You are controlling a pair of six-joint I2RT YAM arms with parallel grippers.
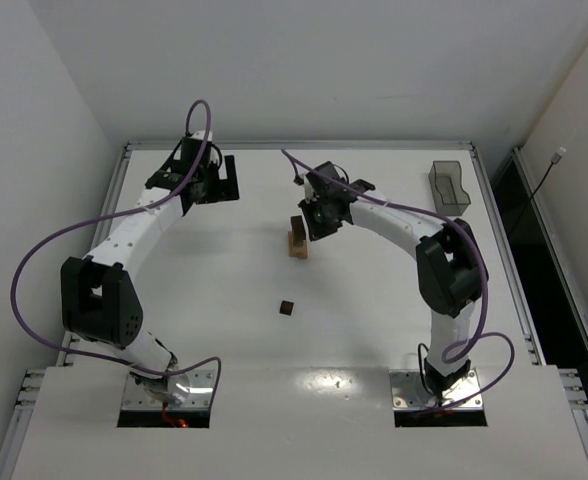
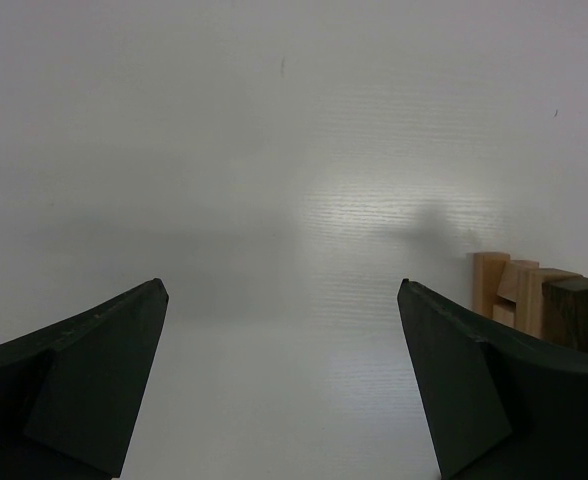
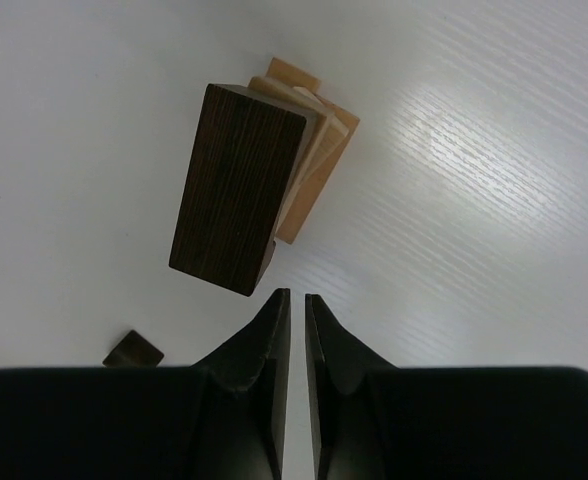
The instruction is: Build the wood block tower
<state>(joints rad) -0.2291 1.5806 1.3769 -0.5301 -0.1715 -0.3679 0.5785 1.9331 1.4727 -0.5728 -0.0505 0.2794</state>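
Wood block tower (image 1: 297,243) stands near desk (image 1: 224,330) centre, slightly toward far edge. Right end effector (image 1: 312,226) hangs just over its far side. Loose dark block (image 1: 287,307) lies apart, nearer front edge. Tray (image 1: 449,186) in far right corner. Left end effector (image 1: 221,180) toward far left corner.

Left wrist: left end effector (image 2: 282,290) wide, nothing between fingers; tower (image 2: 519,295) at right margin.

Right wrist: right end effector (image 3: 297,298) narrow, slim slit, holding nothing. Tower (image 3: 314,150) just beyond fingertips, dark brown top block (image 3: 236,190) over tan ones. Loose dark block (image 3: 134,350) at lower left.
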